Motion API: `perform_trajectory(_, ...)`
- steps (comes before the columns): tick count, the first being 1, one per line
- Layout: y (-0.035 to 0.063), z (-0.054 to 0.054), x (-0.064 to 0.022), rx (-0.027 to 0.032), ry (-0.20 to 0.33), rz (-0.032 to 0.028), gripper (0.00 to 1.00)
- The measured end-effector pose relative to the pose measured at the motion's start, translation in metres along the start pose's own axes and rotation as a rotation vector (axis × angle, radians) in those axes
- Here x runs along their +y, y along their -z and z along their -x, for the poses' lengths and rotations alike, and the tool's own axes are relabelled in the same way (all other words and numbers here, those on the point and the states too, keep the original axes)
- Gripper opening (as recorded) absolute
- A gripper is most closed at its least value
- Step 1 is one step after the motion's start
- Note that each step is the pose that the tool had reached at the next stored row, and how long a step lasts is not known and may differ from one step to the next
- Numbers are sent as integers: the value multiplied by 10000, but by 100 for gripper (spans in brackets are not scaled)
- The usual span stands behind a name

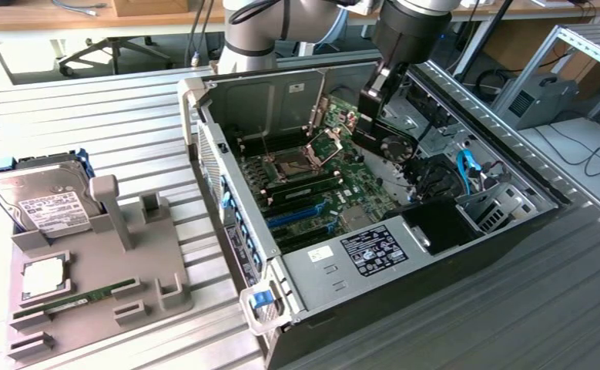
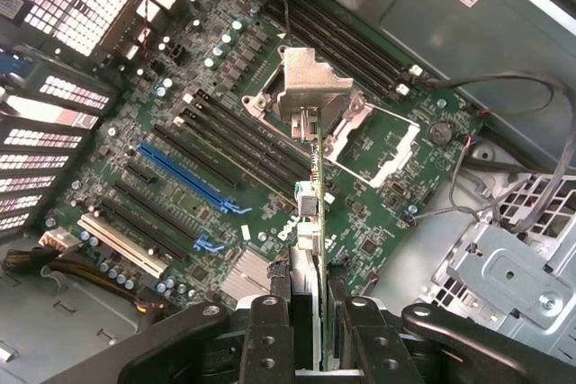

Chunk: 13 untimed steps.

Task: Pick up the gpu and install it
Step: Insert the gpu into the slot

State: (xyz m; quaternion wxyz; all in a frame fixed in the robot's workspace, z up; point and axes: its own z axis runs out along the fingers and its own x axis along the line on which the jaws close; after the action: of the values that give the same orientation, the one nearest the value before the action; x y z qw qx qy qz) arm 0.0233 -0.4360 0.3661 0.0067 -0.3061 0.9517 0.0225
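The jaws are clenched on the gpu (image 2: 317,177), one finger (image 2: 270,334) pressed against each flat face of the card, so in the wrist view it runs straight out from between them, seen edge-on. Its silver end bracket (image 2: 314,85) is at the end farthest from the jaws. In the exterior view the gpu (image 1: 387,139) hangs directly below the jaws with its black cooler and round fan facing the exterior camera, inside the open computer case (image 1: 263,96).

Beyond the held card lies the green motherboard (image 2: 180,132). The open processor socket (image 2: 382,146) sits past the bracket end, and the long blue expansion slot (image 2: 184,177) lies off to one side of the jaws, apart from the card. Whether the card's far edge touches the board cannot be told.

Well away from the jaws, toward the exterior view's left, a grey fixture (image 1: 125,270) stands on the slatted metal desk (image 1: 94,131). It holds a silver hard drive (image 1: 38,196) leaning upright, a square silver chip (image 1: 45,276) lying flat, and a narrow green memory stick (image 1: 84,297).
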Motion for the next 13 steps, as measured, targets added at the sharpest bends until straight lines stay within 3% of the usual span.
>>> perform_trajectory(13, -1, 0, 0, 12, 313, 8, 27)
